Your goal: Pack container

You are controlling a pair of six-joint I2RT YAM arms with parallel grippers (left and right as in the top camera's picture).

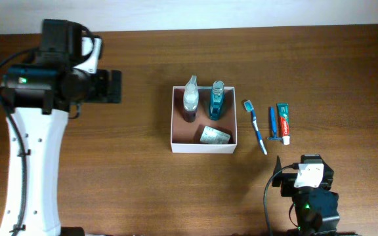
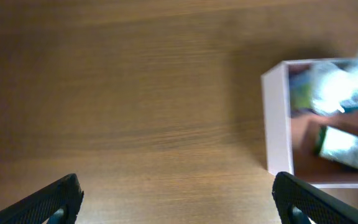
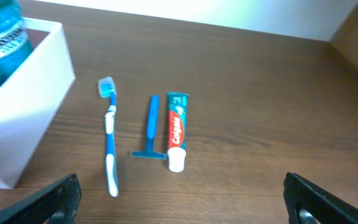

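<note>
The container (image 1: 175,117) is a square white box with a reddish-brown inside at the table's middle. In it are a clear bottle (image 1: 190,98), a blue mouthwash bottle (image 1: 216,99) and a small lying package (image 1: 214,136). To its right lie a blue toothbrush (image 1: 255,126), a blue razor (image 1: 273,124) and a toothpaste tube (image 1: 283,122). My left gripper (image 2: 178,199) is open and empty, left of the container (image 2: 277,124). My right gripper (image 3: 182,199) is open and empty, in front of the toothbrush (image 3: 110,134), razor (image 3: 151,127) and toothpaste (image 3: 176,129).
The brown wooden table (image 1: 110,164) reaches a pale wall at the far edge. The left arm's white body (image 1: 35,164) stands at the left. The right arm's base (image 1: 307,196) sits at the front right. The container's white corner (image 3: 30,106) shows in the right wrist view.
</note>
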